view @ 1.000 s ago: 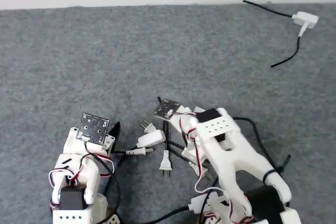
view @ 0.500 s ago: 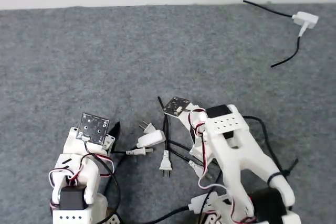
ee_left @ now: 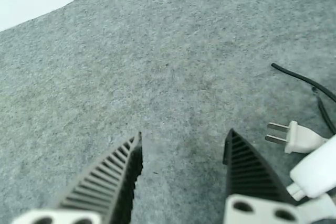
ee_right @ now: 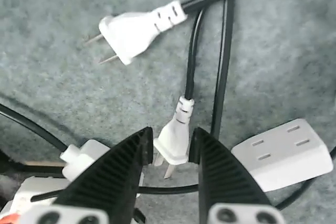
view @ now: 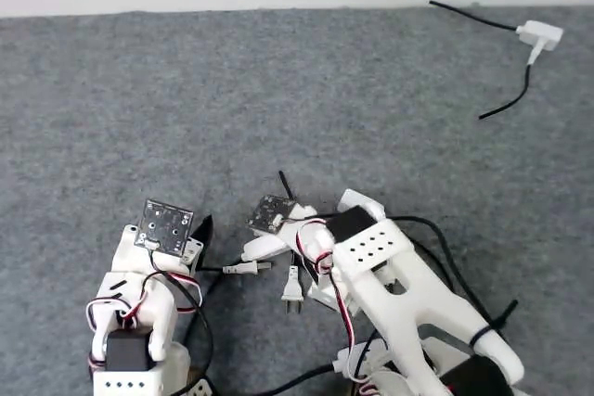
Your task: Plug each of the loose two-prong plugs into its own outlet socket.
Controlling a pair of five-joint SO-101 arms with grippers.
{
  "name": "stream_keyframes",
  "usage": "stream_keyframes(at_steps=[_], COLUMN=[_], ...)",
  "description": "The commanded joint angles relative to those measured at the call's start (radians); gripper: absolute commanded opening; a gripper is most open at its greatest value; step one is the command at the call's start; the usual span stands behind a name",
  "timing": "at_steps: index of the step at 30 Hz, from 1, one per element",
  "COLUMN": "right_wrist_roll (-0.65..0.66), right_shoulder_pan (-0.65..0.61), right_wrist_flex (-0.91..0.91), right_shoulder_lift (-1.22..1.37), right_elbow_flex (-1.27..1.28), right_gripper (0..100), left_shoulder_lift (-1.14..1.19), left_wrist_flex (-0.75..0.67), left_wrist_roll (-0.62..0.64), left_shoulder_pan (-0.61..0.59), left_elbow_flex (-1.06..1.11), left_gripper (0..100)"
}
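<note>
My right gripper point(ee_right: 172, 132) is down on the mat with its black fingers part open around a small white two-prong plug point(ee_right: 173, 141), which lies beside the arm in the high view point(view: 292, 287). A larger white plug point(ee_right: 134, 29) rests just beyond it, and a white outlet block point(ee_right: 281, 153) sits beside the gripper. My left gripper point(ee_left: 184, 145) stands open over bare mat at the near left, holding nothing. Off to its side lie another white plug point(ee_left: 294, 136) and a white outlet body point(ee_left: 317, 169).
Black cords point(view: 295, 229) cross and tangle between the two arms. At the far right corner another white outlet piece point(view: 539, 35) lies with a loose black cord point(view: 509, 104). The grey mat point(view: 232, 99) stretches open behind the arms.
The right arm first swung right, then swept left and toward the small plug, bringing its gripper over it. The left arm and the plugs have stayed put.
</note>
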Motion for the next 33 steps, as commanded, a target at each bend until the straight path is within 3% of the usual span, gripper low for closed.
stream_keyframes(at_steps=[1, 9, 23, 33], right_wrist_roll=[0.006, 0.051, 0.084, 0.084], right_shoulder_pan=[0.019, 0.09, 0.093, 0.094], right_wrist_flex=[-0.013, -0.094, -0.157, -0.249], right_shoulder_lift=[-0.038, -0.038, -0.028, 0.205], right_elbow_flex=[-0.002, 0.094, 0.149, 0.133], right_gripper=[12.3, 12.3, 12.3, 9.4], left_shoulder_lift=[-0.006, -0.006, -0.006, -0.006], left_wrist_flex=[-0.009, -0.009, -0.008, -0.009], left_wrist_roll=[0.005, 0.005, 0.005, 0.005], left_shoulder_pan=[0.002, 0.002, 0.002, 0.002], left_elbow_flex=[-0.012, -0.012, -0.012, -0.012], left_gripper=[25, 25, 25, 25])
